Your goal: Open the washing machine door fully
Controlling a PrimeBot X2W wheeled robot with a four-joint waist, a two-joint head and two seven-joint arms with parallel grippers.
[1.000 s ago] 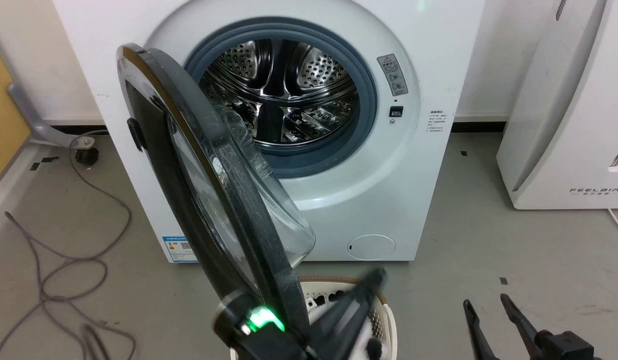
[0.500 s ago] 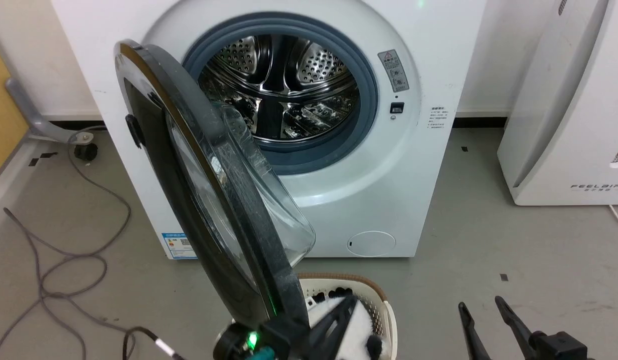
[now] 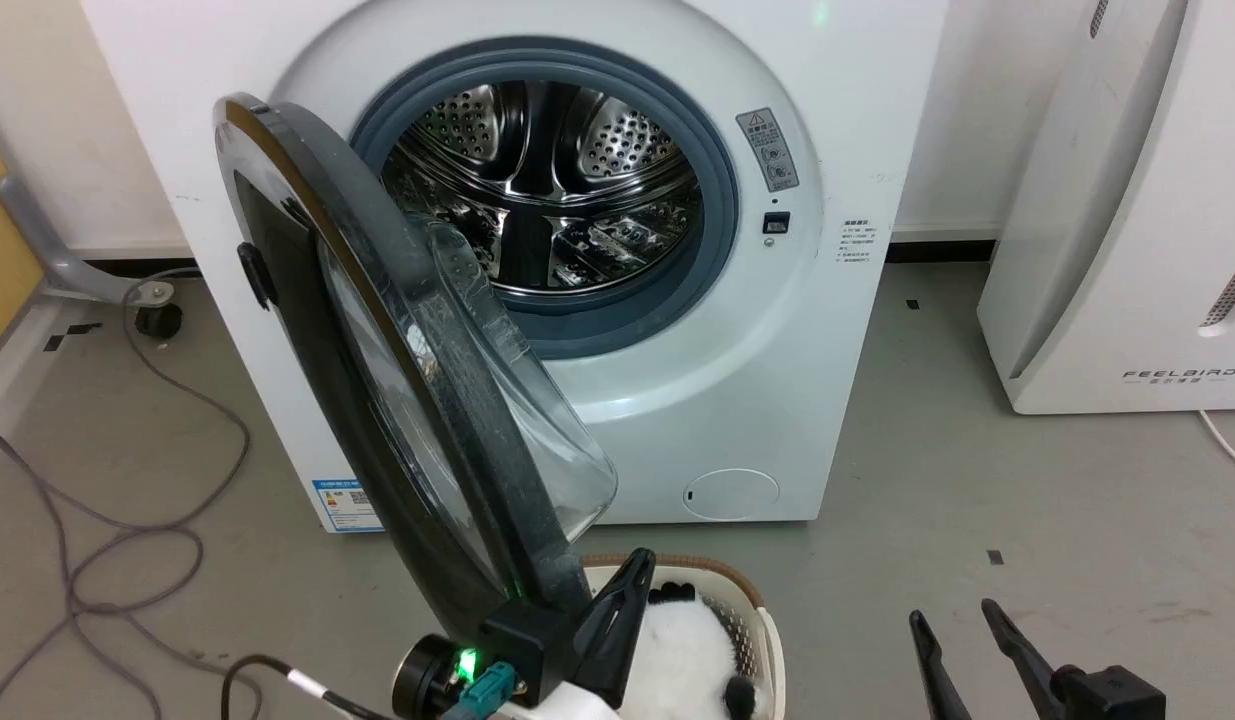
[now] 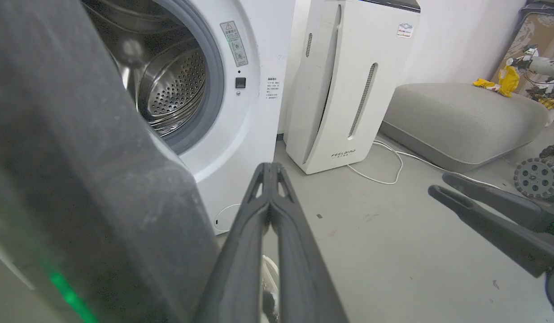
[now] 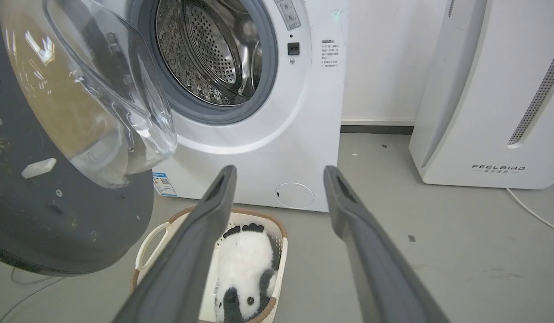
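Note:
The white washing machine (image 3: 737, 380) stands with its steel drum (image 3: 547, 190) exposed. Its black washing machine door (image 3: 477, 440) is hinged on the left and swung out towards me, roughly square to the machine's front, glass bowl facing right. My left gripper (image 3: 632, 575) is shut with nothing between its fingers. It rises just right of the door's lower edge, close against the dark inner rim (image 4: 79, 157), fingers (image 4: 270, 170) pressed together. My right gripper (image 3: 955, 620) is open at the lower right, away from the door (image 5: 57, 215), fingers spread (image 5: 279, 172).
A pale laundry basket (image 3: 767, 640) holding a panda plush (image 3: 677, 650) sits on the floor under the door's free edge. A white FEELBIRD appliance (image 3: 1127, 250) stands to the right. Grey cables (image 3: 127, 540) lie on the floor at left. A grey cushion (image 4: 460, 116) lies beyond.
My left gripper has swung left, from out over the basket to close against the door's lower inner rim. The camera has shifted a little. The door's angle looks much the same.

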